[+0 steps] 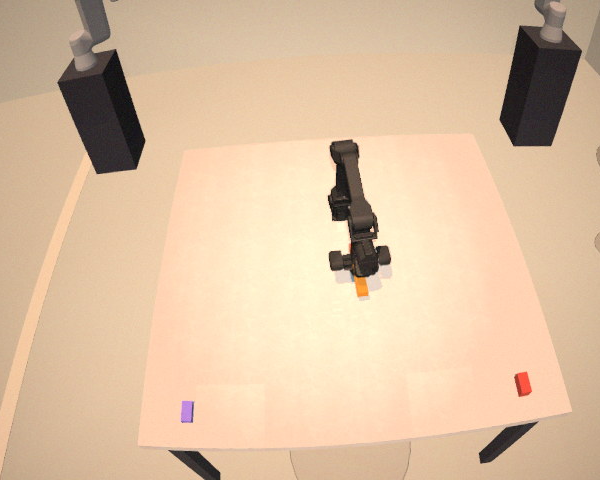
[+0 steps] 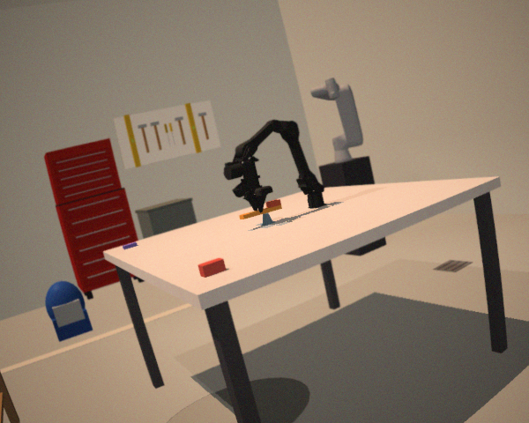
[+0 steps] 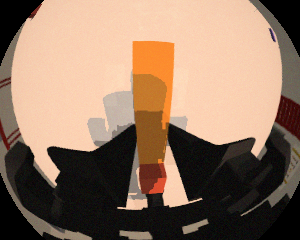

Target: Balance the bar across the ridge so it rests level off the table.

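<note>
The orange bar (image 1: 362, 287) (image 2: 249, 215) (image 3: 153, 57) is held above the table, lengthwise away from the arm's base. A red block (image 2: 272, 203) (image 3: 152, 179) sits on its end nearer the base. My gripper (image 2: 260, 211) (image 3: 152, 127) is shut on the bar, with one finger on each side of it, farther out than the red block. The blue ridge (image 2: 267, 220) stands on the table directly under the bar; the bar is at its top, but whether they touch is too small to tell. The bar looks about level and clear of the table. The wrist view hides the ridge.
A loose red block (image 1: 522, 383) (image 2: 212, 267) lies near one front corner of the table (image 1: 290, 351) (image 2: 319, 241). A purple block (image 1: 186, 411) (image 2: 130, 246) lies near the other front corner. Both are far from the bar. Two grey arms stand on dark pedestals beyond the table.
</note>
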`<state>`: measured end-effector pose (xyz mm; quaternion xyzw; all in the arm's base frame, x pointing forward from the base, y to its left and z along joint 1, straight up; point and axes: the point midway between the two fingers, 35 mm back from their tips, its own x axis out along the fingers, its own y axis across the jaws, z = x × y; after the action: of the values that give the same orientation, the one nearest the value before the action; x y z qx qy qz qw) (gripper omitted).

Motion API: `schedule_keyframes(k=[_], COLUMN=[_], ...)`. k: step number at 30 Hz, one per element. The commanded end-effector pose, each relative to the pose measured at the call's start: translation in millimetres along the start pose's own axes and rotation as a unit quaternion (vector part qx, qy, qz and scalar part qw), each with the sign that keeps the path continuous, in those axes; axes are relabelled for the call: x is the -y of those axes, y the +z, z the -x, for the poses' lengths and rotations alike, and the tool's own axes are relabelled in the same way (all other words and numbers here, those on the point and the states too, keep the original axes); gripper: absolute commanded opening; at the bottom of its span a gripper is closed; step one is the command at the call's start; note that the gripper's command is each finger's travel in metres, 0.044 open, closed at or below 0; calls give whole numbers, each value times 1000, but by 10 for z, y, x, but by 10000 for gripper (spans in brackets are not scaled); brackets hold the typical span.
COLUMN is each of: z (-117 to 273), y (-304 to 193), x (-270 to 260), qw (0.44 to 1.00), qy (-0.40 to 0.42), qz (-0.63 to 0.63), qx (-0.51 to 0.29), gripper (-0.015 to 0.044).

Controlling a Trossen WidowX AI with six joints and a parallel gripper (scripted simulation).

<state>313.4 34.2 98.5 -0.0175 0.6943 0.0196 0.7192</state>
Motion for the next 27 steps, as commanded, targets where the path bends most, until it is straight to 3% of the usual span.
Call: schedule_keyframes(k=[1, 27], z=[-34, -13], y=[-12, -8], x=[1, 1], qw=[1000, 1000], qy=[0, 0], qz=[-1, -1], qx=[-2, -2], gripper=[0, 0])
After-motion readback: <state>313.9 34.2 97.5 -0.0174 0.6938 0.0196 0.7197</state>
